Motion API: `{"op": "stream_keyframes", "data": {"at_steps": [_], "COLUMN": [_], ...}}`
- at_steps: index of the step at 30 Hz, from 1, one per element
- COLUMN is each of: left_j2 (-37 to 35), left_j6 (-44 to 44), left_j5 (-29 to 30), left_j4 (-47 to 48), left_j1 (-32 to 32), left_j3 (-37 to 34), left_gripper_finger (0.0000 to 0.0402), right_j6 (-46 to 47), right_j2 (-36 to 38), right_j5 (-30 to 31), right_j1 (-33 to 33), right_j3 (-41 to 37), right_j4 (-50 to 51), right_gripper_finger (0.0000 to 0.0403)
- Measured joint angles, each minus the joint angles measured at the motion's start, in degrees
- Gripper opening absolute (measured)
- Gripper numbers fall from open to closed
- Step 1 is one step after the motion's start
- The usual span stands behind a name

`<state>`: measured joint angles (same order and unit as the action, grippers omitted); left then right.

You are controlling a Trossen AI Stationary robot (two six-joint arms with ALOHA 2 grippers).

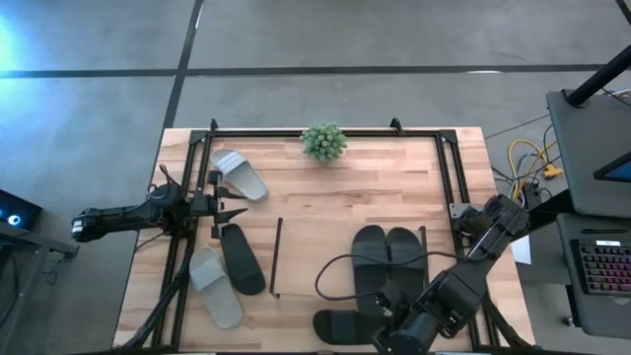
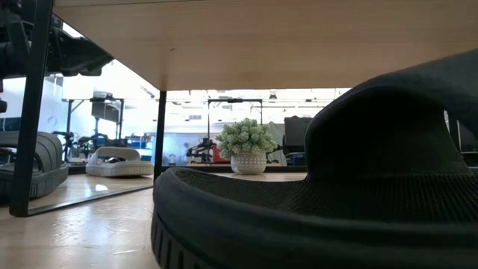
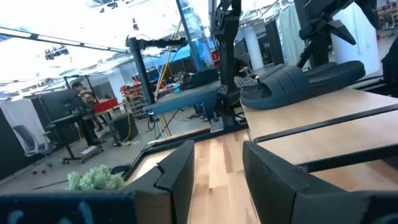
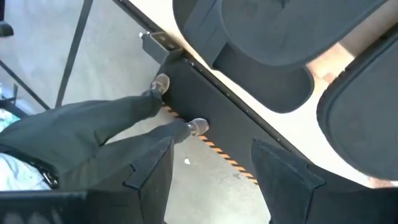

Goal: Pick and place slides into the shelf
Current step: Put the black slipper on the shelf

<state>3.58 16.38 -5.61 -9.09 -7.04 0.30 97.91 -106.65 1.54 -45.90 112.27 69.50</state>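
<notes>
In the high view two black slides (image 1: 370,258) (image 1: 404,254) lie side by side, soles down, on the shelf (image 1: 315,247), a wood board with thin dark rails. A third black slide (image 1: 338,325) lies at the table's near edge and fills the low view (image 2: 321,202). On the left lie a black slide (image 1: 243,258) and two light grey slides (image 1: 240,175) (image 1: 215,286). My left gripper (image 1: 235,210) (image 3: 217,168) hovers open between them, pointing right. My right gripper (image 1: 383,340) (image 4: 211,168) is open beside the near-edge slide (image 4: 273,37), which it does not touch.
A black tube frame (image 1: 325,131) runs around the tabletop. A small potted plant (image 1: 323,141) (image 2: 246,146) stands at the far edge. A cable (image 1: 330,271) loops across the shelf. A person's legs (image 4: 112,124) stand on the floor past the near edge.
</notes>
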Motion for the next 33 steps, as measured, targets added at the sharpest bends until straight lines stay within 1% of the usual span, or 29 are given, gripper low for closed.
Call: {"op": "stream_keyframes", "data": {"at_steps": [3, 5, 7, 11, 12, 14, 15, 18, 26, 30, 33], "left_j2": [0.03, 0.06, 0.00, 0.00, -0.01, 0.01, -0.01, 0.03, 0.03, -0.01, -0.01], "left_j6": [-0.18, -4.45, -15.50, -46.08, -52.43, -62.14, -64.66, -66.94, -67.08, -67.24, -71.27], "left_j5": [0.00, -0.11, -0.31, -0.10, -0.09, -0.06, 0.36, 4.00, 3.94, 4.05, 3.78], "left_j4": [-0.20, -1.68, -4.12, -12.10, -13.72, -17.25, -19.03, -23.25, -35.59, -35.99, -36.00], "left_j1": [0.01, 0.01, 0.01, -0.01, -0.01, 0.00, 0.01, -0.01, 0.01, 0.01, 0.01], "left_j3": [-0.01, -0.02, -0.02, -0.02, -0.02, -0.02, -0.02, -0.02, 0.10, 0.34, 0.37], "left_gripper_finger": [0.0123, 0.0123, 0.0123, 0.0123, 0.0123, 0.0123, 0.0123, 0.0123, 0.0123, 0.0123, 0.0123], "right_j6": [0.35, 1.71, 3.04, 5.32, 5.62, 5.64, 5.64, 5.53, 3.59, 2.61, 4.43], "right_j2": [0.00, 0.00, 0.01, 0.02, 0.02, 0.02, 0.02, 0.02, 0.02, 0.03, 0.04], "right_j5": [0.02, 0.00, 0.02, 0.04, 0.04, 0.04, 0.04, 0.05, 0.15, 0.74, 1.65], "right_j1": [-0.85, -1.36, -2.00, -3.04, -3.22, -3.48, -3.52, -3.48, -3.48, -3.48, -4.05], "right_j3": [0.00, 0.00, 0.00, 0.00, 0.00, 0.00, 0.00, 0.00, 0.00, 0.00, 0.00], "right_j4": [0.01, 0.08, 0.08, 0.10, 0.10, 0.12, 0.12, 0.12, 0.17, 0.11, -2.20], "right_gripper_finger": [0.0205, 0.0205, 0.0205, 0.0205, 0.0205, 0.0205, 0.0205, 0.0206, 0.0206, 0.0206, 0.0206]}}
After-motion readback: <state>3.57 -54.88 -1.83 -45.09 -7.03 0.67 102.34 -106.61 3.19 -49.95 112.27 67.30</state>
